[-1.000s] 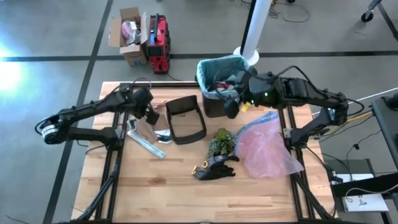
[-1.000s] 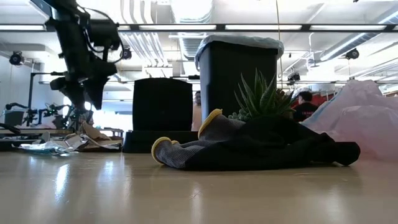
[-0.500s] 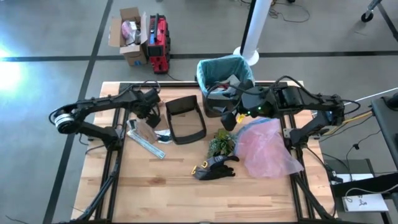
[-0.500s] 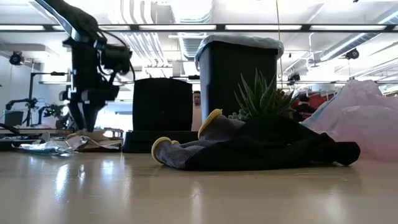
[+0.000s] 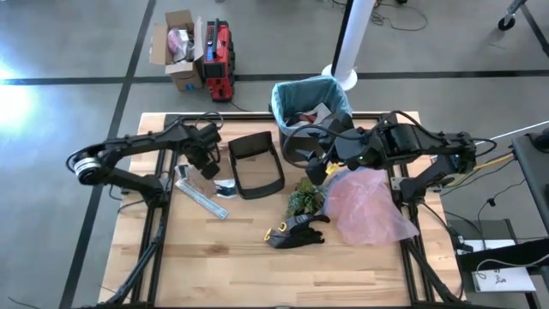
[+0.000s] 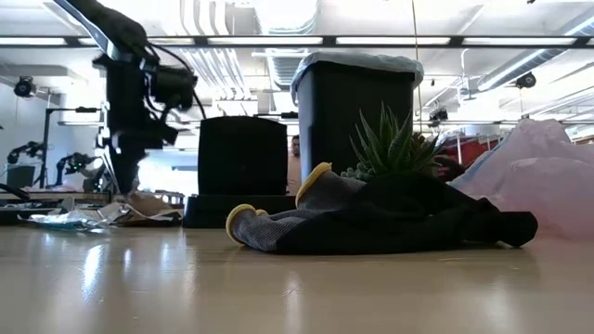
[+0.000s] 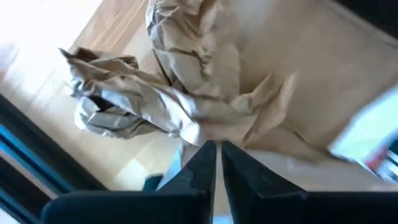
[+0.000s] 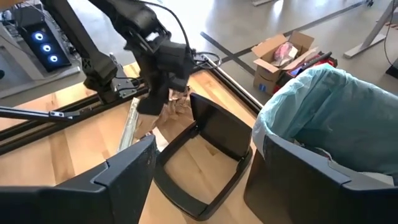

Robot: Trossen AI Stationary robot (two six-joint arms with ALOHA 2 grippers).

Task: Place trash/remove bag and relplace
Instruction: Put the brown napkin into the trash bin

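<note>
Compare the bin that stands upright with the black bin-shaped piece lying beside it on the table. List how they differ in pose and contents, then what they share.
The upright bin stands on its base; the lying piece rests flat, its opening facing up.
The upright bin is lined with a teal bag and holds trash; the lying piece has no liner and shows bare wood through its frame.
Both are black, rectangular, and sit at the table's far side.
</note>
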